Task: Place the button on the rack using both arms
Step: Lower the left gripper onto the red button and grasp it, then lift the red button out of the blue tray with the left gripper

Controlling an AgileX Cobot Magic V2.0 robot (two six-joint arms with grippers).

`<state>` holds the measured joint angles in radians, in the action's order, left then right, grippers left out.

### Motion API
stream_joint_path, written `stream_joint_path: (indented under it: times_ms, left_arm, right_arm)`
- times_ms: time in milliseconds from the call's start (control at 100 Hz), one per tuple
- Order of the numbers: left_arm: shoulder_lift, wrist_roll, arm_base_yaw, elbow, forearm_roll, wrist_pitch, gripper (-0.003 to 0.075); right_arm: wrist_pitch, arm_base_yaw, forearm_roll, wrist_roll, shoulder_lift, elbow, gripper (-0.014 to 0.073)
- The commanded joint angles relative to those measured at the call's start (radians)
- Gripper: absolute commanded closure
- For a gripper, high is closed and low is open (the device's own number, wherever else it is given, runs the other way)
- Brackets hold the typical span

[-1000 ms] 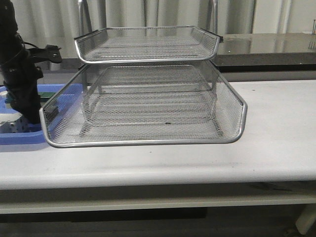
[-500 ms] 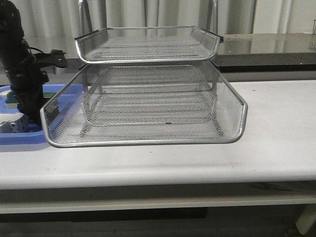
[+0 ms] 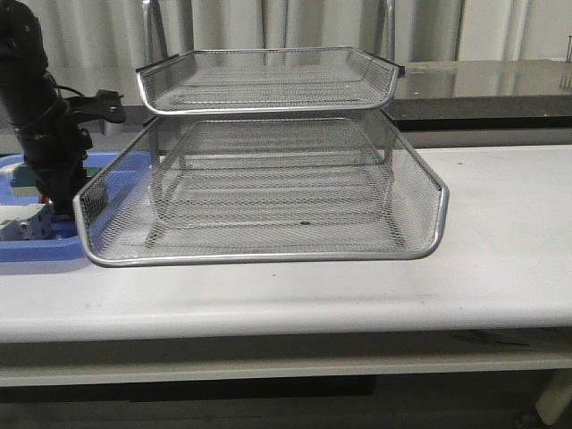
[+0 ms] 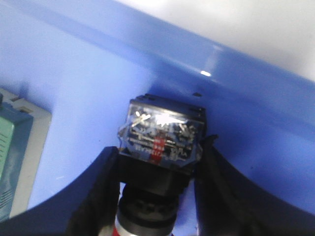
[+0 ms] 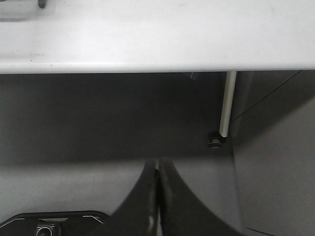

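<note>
In the left wrist view the button (image 4: 160,135) shows its clear rear block with a printed label, its black body and a sliver of red head. My left gripper (image 4: 161,147) is shut on it, one finger against each side, just above the floor of the blue tray (image 4: 74,64). The front view shows the left arm (image 3: 45,134) reaching down at the far left, right beside the rack (image 3: 268,256), a silver wire-mesh stand with its lower tray pulled forward. My right gripper (image 5: 157,169) is shut and empty, hanging out past the table's front edge, outside the front view.
A green block (image 4: 12,162) lies in the blue tray beside the button. A white block (image 3: 22,223) also sits in that blue tray (image 3: 36,250). The rack's left mesh wall (image 3: 112,201) stands close to the left arm. A white table leg (image 5: 225,105) shows under the table.
The left arm has shifted a little and tilted towards the rack over the blue tray. The rack has not moved.
</note>
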<state>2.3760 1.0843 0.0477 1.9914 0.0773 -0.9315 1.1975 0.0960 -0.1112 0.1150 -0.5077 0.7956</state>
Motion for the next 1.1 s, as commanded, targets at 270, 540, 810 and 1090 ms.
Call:
stream_joint_path:
  times_ms: [270, 540, 810, 1090]
  left_arm:
    - [-0.142, -0.090, -0.054, 0.194, 0.028, -0.191, 0.0681]
    - [-0.241, -0.126, -0.111, 0.234, 0.075, -0.334, 0.0681]
    - [-0.384, -0.173, -0.118, 0.216, 0.111, -0.334, 0.0681]
    - [-0.612, -0.195, -0.088, 0.045, 0.114, -0.334, 0.0681]
  right_arm:
    - [-0.045, -0.002, -0.023, -0.002, -0.005, 0.033, 0.0661]
    - [-0.043, -0.002, -0.023, -0.002, -0.005, 0.033, 0.0661]
    - [-0.036, -0.002, -0.023, -0.002, -0.005, 0.033, 0.0661]
    - [-0.036, -0.002, -0.023, -0.002, -0.005, 0.033, 0.0661]
